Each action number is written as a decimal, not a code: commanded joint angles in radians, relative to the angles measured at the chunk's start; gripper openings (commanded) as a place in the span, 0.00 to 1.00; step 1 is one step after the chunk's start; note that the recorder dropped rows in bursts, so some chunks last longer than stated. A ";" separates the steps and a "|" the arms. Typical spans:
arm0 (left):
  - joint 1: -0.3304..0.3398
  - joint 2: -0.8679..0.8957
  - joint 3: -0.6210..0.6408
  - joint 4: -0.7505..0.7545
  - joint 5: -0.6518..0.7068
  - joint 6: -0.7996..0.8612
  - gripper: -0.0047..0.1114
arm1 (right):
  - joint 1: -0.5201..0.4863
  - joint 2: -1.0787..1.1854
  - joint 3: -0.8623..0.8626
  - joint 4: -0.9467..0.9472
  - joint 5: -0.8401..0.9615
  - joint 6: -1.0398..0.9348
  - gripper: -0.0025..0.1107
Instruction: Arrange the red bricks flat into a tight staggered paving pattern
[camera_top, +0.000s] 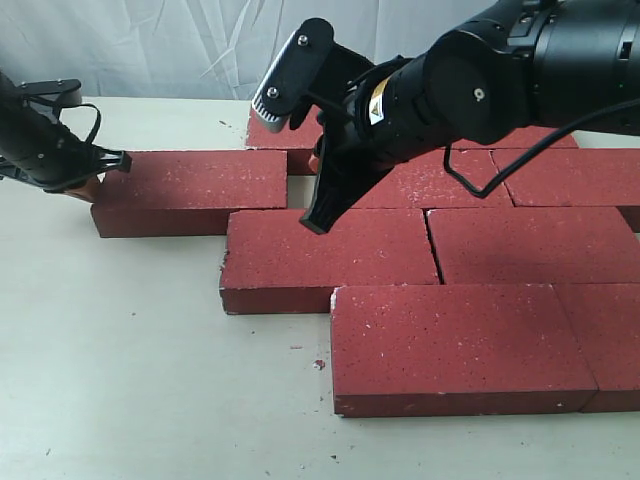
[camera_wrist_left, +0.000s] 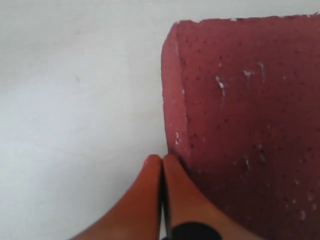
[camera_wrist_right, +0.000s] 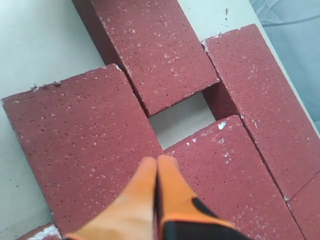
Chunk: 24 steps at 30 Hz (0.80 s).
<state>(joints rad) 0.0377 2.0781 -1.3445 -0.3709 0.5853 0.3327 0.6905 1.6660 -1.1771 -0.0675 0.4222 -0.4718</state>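
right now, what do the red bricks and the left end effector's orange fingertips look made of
The dark-red rectangular paving bricks: likely concrete or fired clay, matte and rough, with white speckles, pits and chipped pale edges. The orange fingertips of the left end effector: probably smooth rubber or plastic, evenly coloured.

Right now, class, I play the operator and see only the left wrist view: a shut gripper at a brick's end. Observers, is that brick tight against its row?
Observer: No. A gap separates the left brick from the next brick in its row.
Operator: Where is the right gripper?
Observer: The right gripper is shut, over the bricks beside that gap.
Operator: What else borders the gap?
Observer: A back brick runs along its far side.
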 joint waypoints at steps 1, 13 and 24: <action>-0.016 -0.003 0.001 -0.019 -0.012 0.004 0.04 | -0.004 -0.004 0.006 0.003 -0.014 0.001 0.01; -0.018 -0.007 0.001 0.100 -0.014 0.006 0.04 | -0.154 -0.045 0.006 -0.085 0.095 0.140 0.01; -0.020 -0.007 0.001 0.014 -0.025 -0.007 0.04 | -0.402 -0.052 0.006 -0.032 0.118 0.225 0.01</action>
<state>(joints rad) 0.0202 2.0781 -1.3445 -0.3267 0.5650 0.3328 0.3136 1.6170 -1.1771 -0.1211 0.5402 -0.2539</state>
